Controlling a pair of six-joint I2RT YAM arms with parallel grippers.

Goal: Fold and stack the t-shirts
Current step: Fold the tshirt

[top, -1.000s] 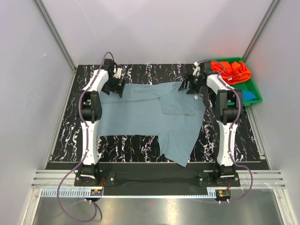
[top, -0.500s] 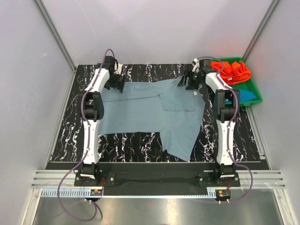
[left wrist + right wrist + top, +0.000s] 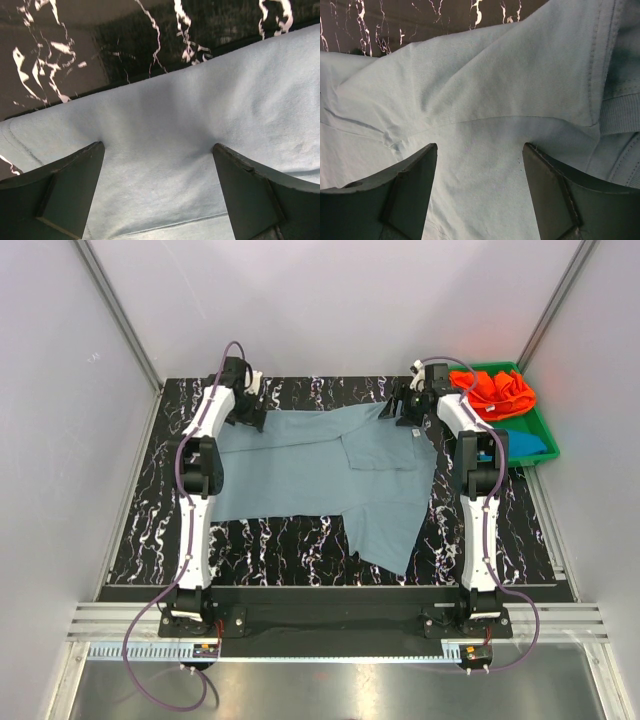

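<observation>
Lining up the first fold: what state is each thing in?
Grey shirt: spread on table, unfolded.
Orange shirt: crumpled in tray.
Teal shirt: in tray, mostly hidden.
Left gripper: open, tips on grey shirt.
Right gripper: open, tips on grey shirt.

A spread t-shirt lies flat on the table, one part trailing toward the near edge, right of centre. The left gripper stands over its far left corner, the right gripper over its far right corner. The tray sits at the table's far right corner, holding a crumpled t-shirt in its far part and another t-shirt nearer.
</observation>
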